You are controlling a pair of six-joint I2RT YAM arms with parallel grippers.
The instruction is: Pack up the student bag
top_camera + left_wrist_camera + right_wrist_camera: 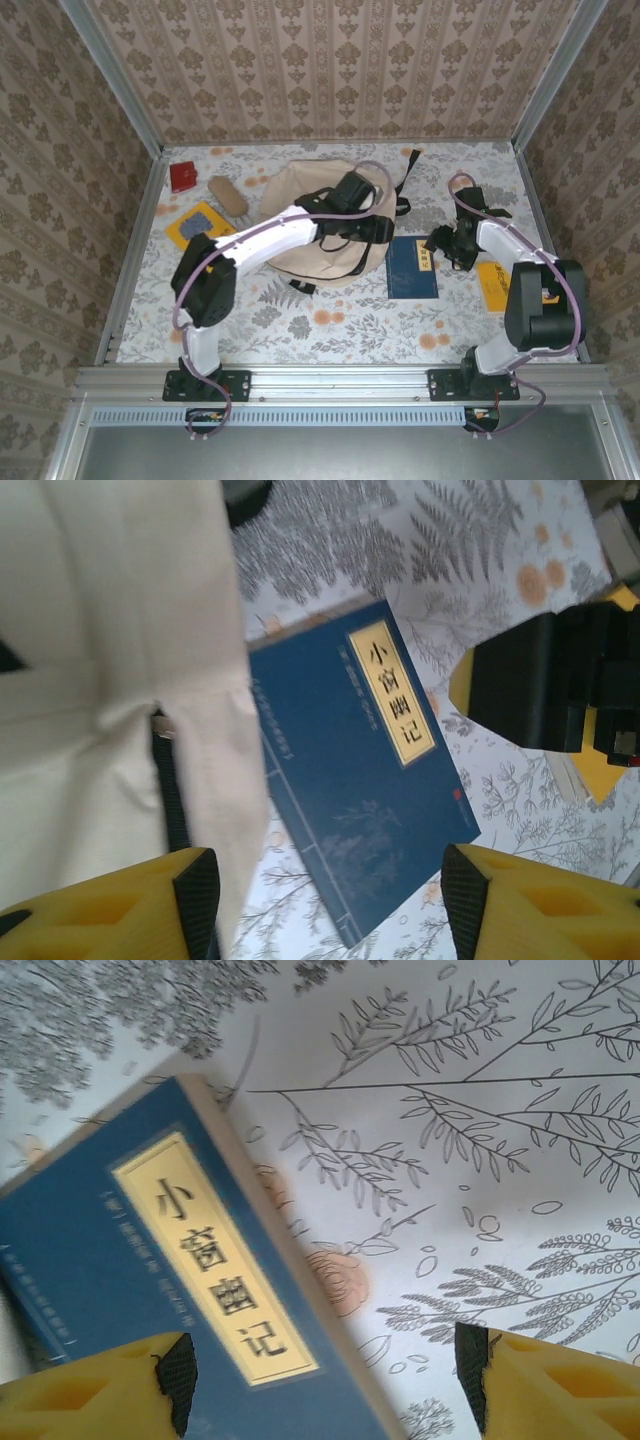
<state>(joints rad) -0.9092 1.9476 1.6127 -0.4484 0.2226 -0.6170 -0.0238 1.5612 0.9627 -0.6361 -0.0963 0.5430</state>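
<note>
Arms reach inward from both sides of the table (330,330). The left arm (265,240) stands up from its base and bends at the elbow on the left. Its forearm stretches to the right across the bag (325,262), so the left gripper (330,910) hangs over the bag's right side. In the left wrist view its jaws stand wide apart with nothing between them. The bag's pale cloth runs beside the left finger (195,895), and a blue book (360,780) lies below the gap.

The right arm (535,295) folds back on itself at the right edge, its forearm slanting far and left. The right gripper (322,1385) points down at the book's right edge. Its jaws are also well open and hold nothing, one finger over the book's cover and the other over bare table.

The bag lies flat in the middle of the table, toward the far side, slumped into a rounded shape. Its length looks to run roughly near to far, though the slump makes this hard to fix. Black straps (405,190) trail off its far right side. The book lies just beside its near right edge, long side running near to far.
</note>
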